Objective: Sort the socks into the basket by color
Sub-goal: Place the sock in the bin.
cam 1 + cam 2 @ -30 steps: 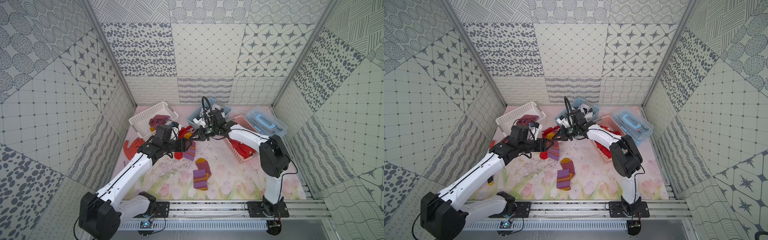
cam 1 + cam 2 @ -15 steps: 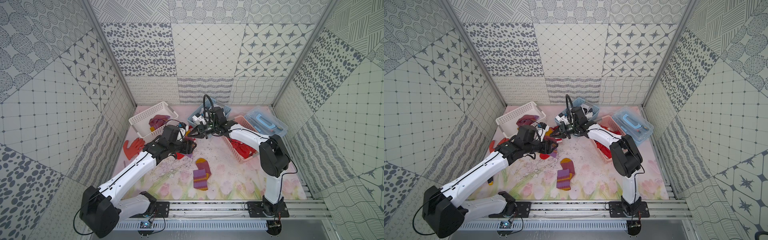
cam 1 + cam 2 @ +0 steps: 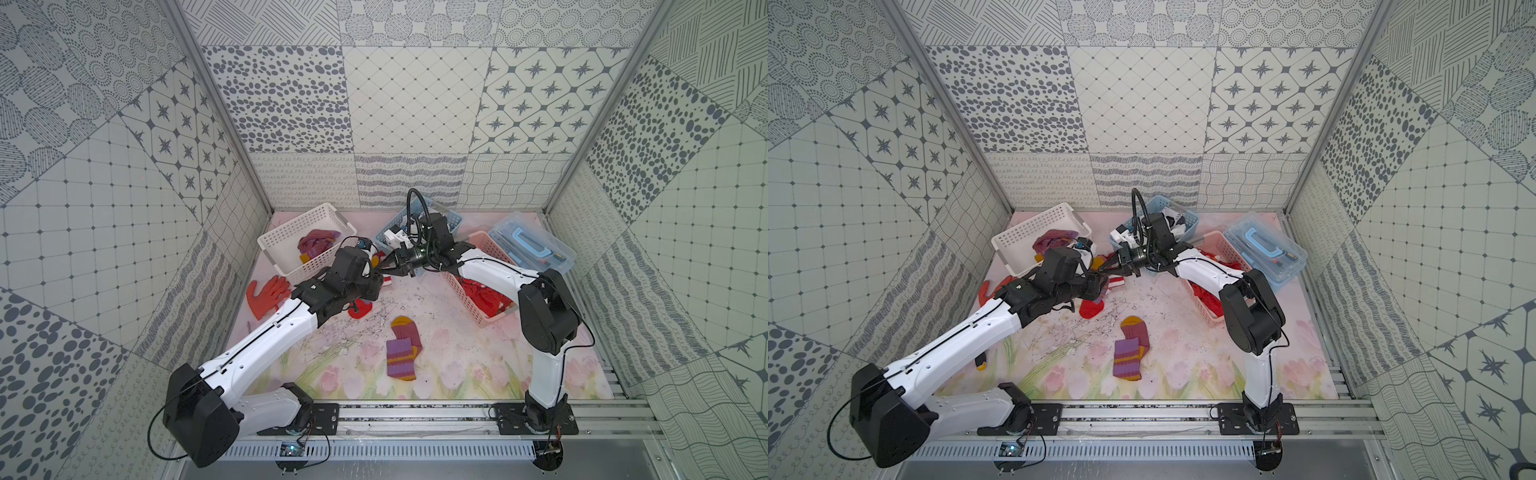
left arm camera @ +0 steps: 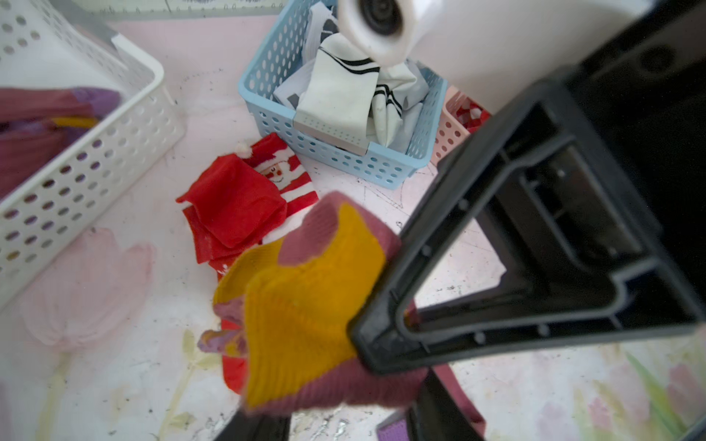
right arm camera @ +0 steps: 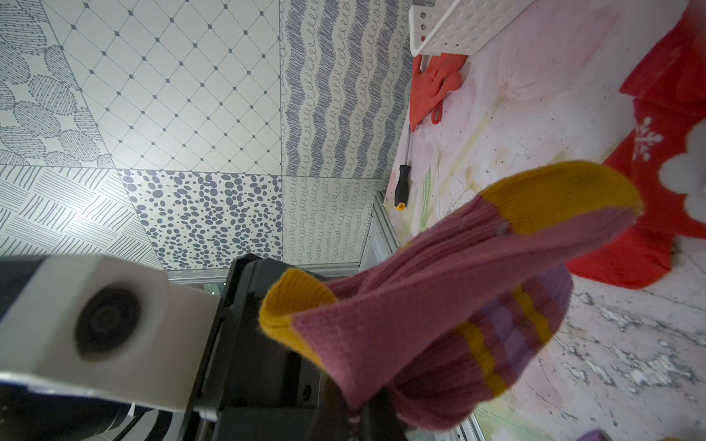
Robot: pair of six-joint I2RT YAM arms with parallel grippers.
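Note:
A mauve sock with mustard toe and cuff (image 4: 305, 298) hangs above the floor between both arms. My right gripper (image 5: 357, 420) is shut on one end of the sock (image 5: 439, 305). My left gripper (image 4: 344, 416) faces it, its jaws still closing on the other end. In both top views the two grippers meet tip to tip, the left gripper (image 3: 376, 277) and the right gripper (image 3: 1104, 272). Red socks (image 4: 237, 202) lie below them. Two purple-mauve socks (image 3: 401, 357) lie nearer the front. The white basket (image 3: 282, 232) holds mauve socks, the blue basket (image 4: 344, 160) white ones, the pink basket (image 3: 478, 316) red ones.
An orange glove (image 3: 266, 293) lies by the left wall, near the white basket. A clear lidded box with a blue handle (image 3: 532, 245) stands at the back right. A screwdriver (image 5: 401, 183) lies along the left wall. The three baskets crowd the back of the floor.
My left arm has barely moved beside the right gripper, and its jaws are closing on the mauve sock. The right gripper has stayed shut on the sock.

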